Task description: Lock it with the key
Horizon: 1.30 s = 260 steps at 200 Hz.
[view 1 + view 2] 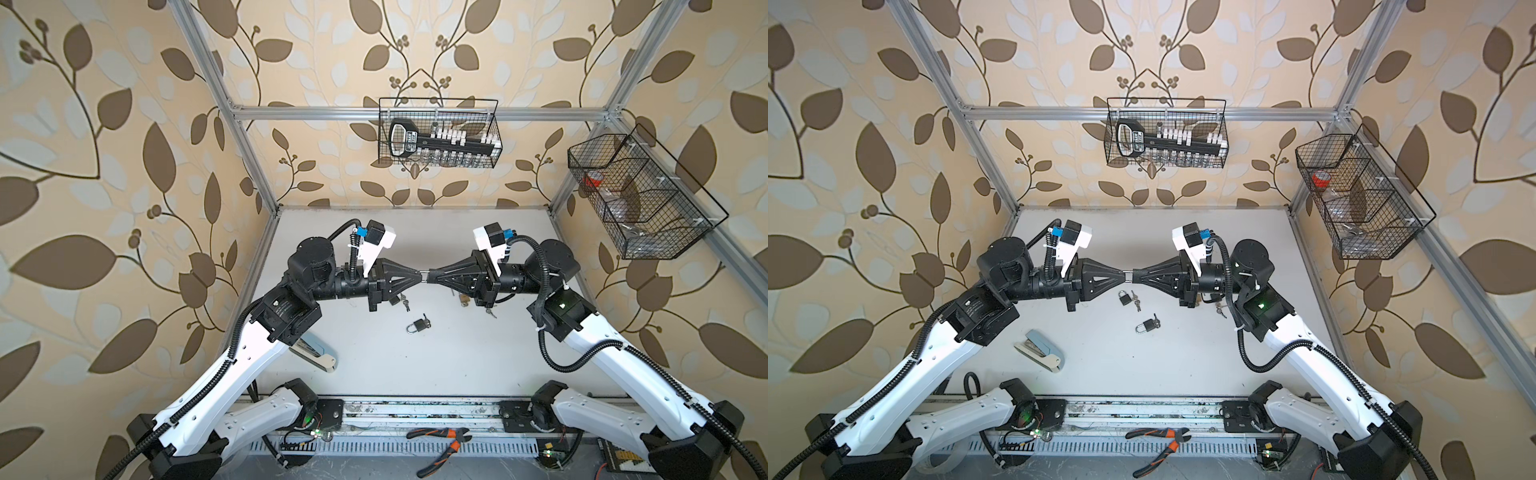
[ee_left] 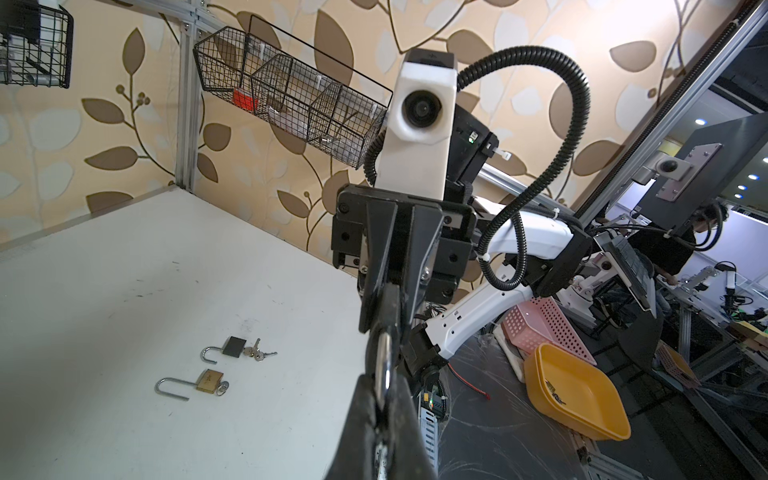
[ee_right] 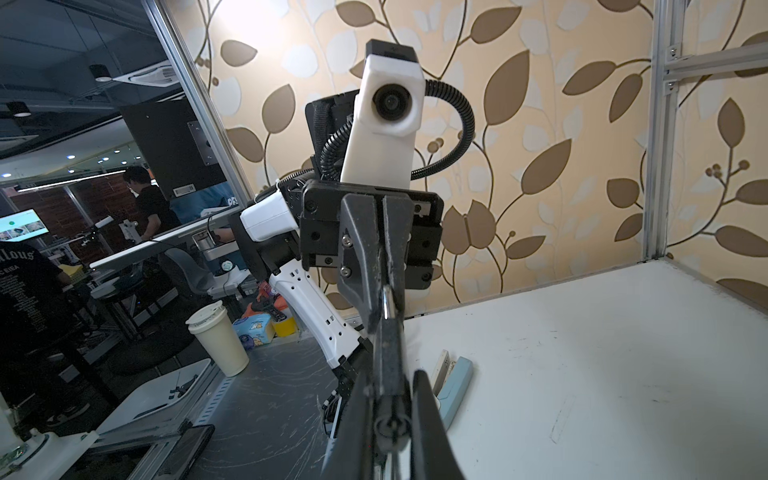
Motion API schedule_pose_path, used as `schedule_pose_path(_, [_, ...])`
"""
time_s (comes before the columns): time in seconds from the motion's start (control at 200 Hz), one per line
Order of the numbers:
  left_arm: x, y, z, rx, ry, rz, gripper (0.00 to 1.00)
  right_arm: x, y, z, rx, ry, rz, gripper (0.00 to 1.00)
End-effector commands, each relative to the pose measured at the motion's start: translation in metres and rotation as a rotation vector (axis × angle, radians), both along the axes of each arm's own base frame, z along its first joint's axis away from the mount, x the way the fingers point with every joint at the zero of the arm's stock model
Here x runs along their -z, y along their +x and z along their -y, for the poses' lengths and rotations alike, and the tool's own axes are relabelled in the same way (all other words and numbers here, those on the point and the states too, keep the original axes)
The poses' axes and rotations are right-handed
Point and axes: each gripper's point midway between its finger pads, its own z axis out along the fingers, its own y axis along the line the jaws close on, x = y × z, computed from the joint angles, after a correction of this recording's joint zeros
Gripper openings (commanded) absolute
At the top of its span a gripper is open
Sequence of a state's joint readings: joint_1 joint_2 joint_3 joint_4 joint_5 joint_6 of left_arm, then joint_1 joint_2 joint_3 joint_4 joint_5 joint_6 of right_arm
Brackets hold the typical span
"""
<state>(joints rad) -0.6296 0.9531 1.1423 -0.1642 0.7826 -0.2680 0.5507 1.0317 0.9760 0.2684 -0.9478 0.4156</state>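
1. Left gripper clenched on a silver shackle; jaws closed tight, the shiny loop pokes out past its fingertips in the left wrist view.
2. Right gripper clamped too, pinching the dark lock body of the same silver shackle; in the right wrist view a thin bright bar shows beyond its jaws.
3. Both grippers meet tip to tip, raised over the white table, roughly mid-table in both top views, arms reaching in level from either side.
4. Lock body belonging to that shackle: in the right gripper, its round keyhole end showing between the fingers. Key in it or not: can't tell.
5. Black padlock lies on the table, just in front of the left gripper in a top view, key bunch just beside it.
6. Second black padlock lies nearer the front edge, apart from both grippers, a small key sticking out of its body.
7. Brass padlock lies flat, long shackle swung open, a round-headed key at its base; in a top view it is half hidden under the right gripper.
8. Dark padlock near the brass one, not touching it, shackle open, loose keys touching its body.
9. Stapler on the table beside the left forearm, well apart from all locks.
10. Orange-handled pliers on the front rail, off the table.
11. Back basket hangs on the rear wall, side basket on the right wall.
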Motion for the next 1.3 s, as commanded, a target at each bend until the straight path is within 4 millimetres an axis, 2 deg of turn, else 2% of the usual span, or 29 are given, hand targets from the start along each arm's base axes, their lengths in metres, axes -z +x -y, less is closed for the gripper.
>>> schedule_pose_path(0.0, [-0.023, -0.015, -0.002, 0.048, -0.050, 0.086, 0.00, -0.012, -0.001, -0.002, -0.016, 0.021, 0.004, 0.00])
schedule_pose_path(0.48, [-0.009, -0.015, 0.012, 0.130, -0.028, 0.029, 0.00, -0.014, -0.002, -0.019, -0.034, 0.034, -0.003, 0.00])
schedule_pose_path(0.735, [0.007, -0.018, 0.033, 0.184, 0.016, -0.005, 0.00, -0.014, 0.003, -0.036, -0.008, 0.029, 0.007, 0.00])
schedule_pose_path(0.855, [0.008, -0.019, 0.038, 0.197, 0.013, -0.009, 0.00, -0.009, 0.005, -0.040, -0.012, 0.015, 0.001, 0.00])
schedule_pose_path(0.945, [0.005, -0.020, 0.035, 0.181, 0.014, 0.006, 0.00, -0.010, 0.005, -0.035, 0.012, 0.018, 0.024, 0.00])
schedule_pose_path(1.145, [-0.013, -0.020, 0.009, 0.047, -0.016, 0.089, 0.00, -0.016, 0.012, -0.003, 0.057, 0.037, 0.036, 0.00])
schedule_pose_path(1.295, [-0.013, -0.023, 0.010, 0.070, -0.009, 0.079, 0.00, -0.017, 0.011, -0.004, 0.029, 0.045, 0.027, 0.00])
